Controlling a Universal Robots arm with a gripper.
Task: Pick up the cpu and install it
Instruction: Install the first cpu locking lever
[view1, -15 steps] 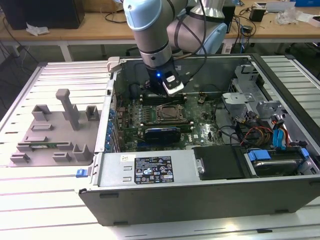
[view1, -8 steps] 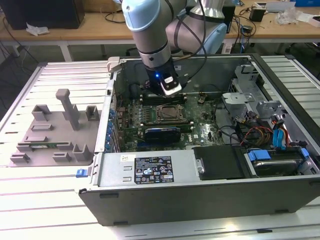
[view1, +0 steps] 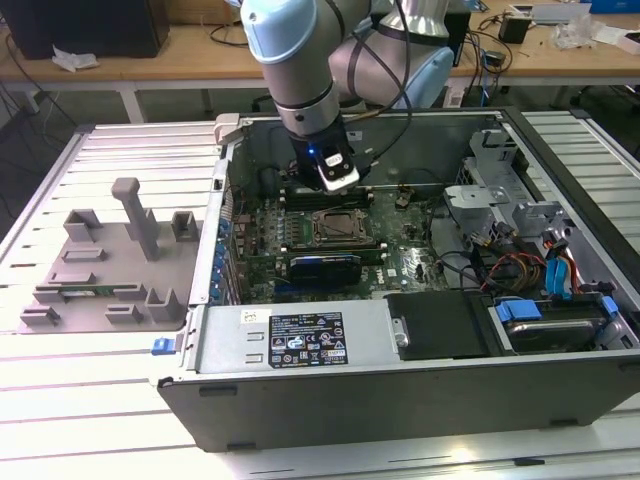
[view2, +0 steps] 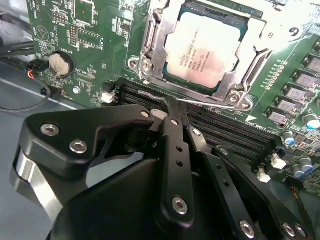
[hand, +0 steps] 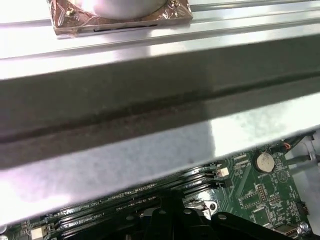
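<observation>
Hidden: gripper (view2: 172, 107) tips partly masked by its own black linkage, fingers drawn together on nothing | Case: open computer case (view1: 400, 395) holds green motherboard (view2: 90, 45) | cpu (view2: 207, 47) seated in metal socket frame (view2: 150, 47), just beyond gripper, above memory slots (view2: 225, 132)

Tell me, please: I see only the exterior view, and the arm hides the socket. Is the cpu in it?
Observer: Yes. In the second wrist view the cpu lies flat inside the socket frame, silvery top up.
Operator: Does the gripper hold something?
Observer: No. The gripper is shut and empty, its tip at the thin metal lever beside the frame.
Operator: Is the frame down?
Observer: It lies flat around the cpu's edges.
</observation>
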